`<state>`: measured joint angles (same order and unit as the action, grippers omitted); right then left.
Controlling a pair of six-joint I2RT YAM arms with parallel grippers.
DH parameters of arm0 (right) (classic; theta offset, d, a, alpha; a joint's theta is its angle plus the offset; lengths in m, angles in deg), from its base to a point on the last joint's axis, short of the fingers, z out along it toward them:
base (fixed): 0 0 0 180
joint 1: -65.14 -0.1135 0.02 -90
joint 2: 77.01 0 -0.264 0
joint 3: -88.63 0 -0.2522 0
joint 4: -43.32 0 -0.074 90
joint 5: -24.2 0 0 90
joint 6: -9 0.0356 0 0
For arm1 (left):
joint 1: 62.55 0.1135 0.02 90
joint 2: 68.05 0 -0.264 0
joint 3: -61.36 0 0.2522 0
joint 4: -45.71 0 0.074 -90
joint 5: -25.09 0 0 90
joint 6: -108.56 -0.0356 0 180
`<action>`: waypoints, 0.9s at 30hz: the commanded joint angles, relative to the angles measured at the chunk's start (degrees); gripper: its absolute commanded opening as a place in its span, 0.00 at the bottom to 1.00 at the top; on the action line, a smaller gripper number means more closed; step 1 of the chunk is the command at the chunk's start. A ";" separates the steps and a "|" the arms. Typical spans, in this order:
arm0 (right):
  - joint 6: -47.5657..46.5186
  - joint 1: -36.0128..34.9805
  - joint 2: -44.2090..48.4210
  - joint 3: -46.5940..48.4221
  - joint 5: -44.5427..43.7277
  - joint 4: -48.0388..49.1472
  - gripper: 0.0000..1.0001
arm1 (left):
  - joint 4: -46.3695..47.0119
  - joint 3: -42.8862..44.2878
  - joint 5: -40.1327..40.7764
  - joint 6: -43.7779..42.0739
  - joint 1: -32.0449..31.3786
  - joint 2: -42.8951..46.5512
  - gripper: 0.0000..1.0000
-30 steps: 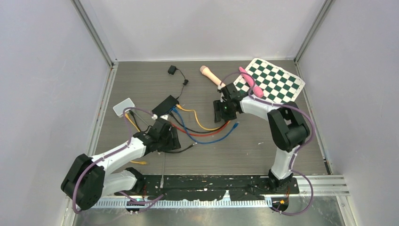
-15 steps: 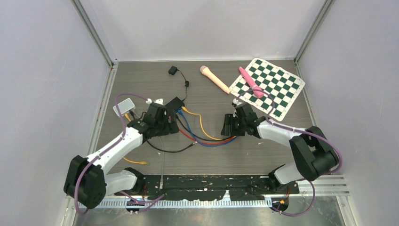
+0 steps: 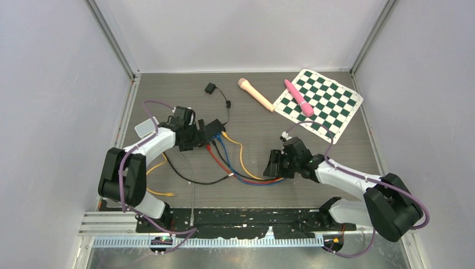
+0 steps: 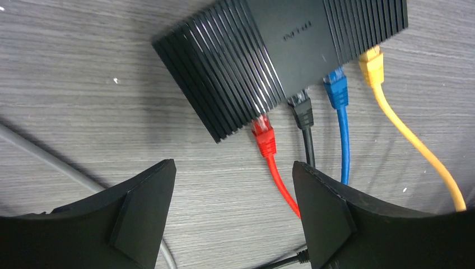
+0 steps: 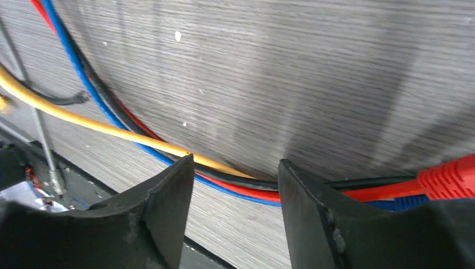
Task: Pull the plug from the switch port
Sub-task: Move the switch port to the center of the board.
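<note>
The black ribbed switch (image 3: 214, 128) lies left of centre and fills the top of the left wrist view (image 4: 280, 50). Red (image 4: 263, 131), black (image 4: 302, 109), blue (image 4: 336, 89) and yellow (image 4: 371, 64) plugs sit in its ports. My left gripper (image 3: 197, 138) (image 4: 232, 182) is open and empty just short of the switch, and the red cable runs past its right finger. My right gripper (image 3: 274, 166) (image 5: 235, 168) is open low over the bundle of cables (image 5: 168, 148). A loose red plug (image 5: 448, 176) lies by its right finger.
A black power adapter (image 3: 210, 88) and its lead lie at the back. A peach handle (image 3: 255, 94) and a pink tool (image 3: 298, 97) rest by the checkerboard mat (image 3: 327, 103). A white box (image 3: 147, 127) sits at the left. A grey cable (image 3: 192, 185) runs to the front rail.
My left arm has swung back and left up to the switch, which shifted slightly. My right arm has drawn toward the front and now sits over the cable bundle.
</note>
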<state>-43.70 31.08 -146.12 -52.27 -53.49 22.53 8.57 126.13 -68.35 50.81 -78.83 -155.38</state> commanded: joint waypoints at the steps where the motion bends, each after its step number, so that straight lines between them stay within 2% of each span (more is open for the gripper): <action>1: -3.54 -0.36 0.14 6.18 -6.64 -17.28 0.66 | 2.95 2.67 -2.83 -1.49 1.50 -0.05 0.79; 4: -6.72 -0.29 -2.29 14.80 -11.74 -20.80 0.74 | 2.75 2.34 -3.52 -2.20 1.66 0.69 0.78; 8: -9.56 -0.22 -9.23 29.29 -13.57 -22.19 0.78 | 3.02 0.16 -3.35 -2.79 1.68 3.08 0.78; 12: -10.56 -0.17 -17.66 40.31 -13.30 -21.29 0.78 | 2.32 -1.86 -3.66 -3.27 1.68 5.69 0.78; 18: -10.19 0.04 -35.68 58.20 -13.91 -21.20 0.76 | 3.22 -6.84 -5.21 -2.39 1.68 11.55 0.78; 20: -10.31 0.13 -41.18 65.23 -10.99 -23.63 0.74 | 3.33 -8.39 -6.71 -2.11 1.66 13.33 0.76; 27: -9.98 0.56 -52.43 79.39 -8.41 -25.22 0.71 | 7.92 -17.03 -12.61 4.00 0.36 20.02 0.74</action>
<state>-53.52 31.23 -196.04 19.09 -63.91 -1.05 11.66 112.57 -76.46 50.64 -77.58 -138.64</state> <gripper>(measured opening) 0.719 0.747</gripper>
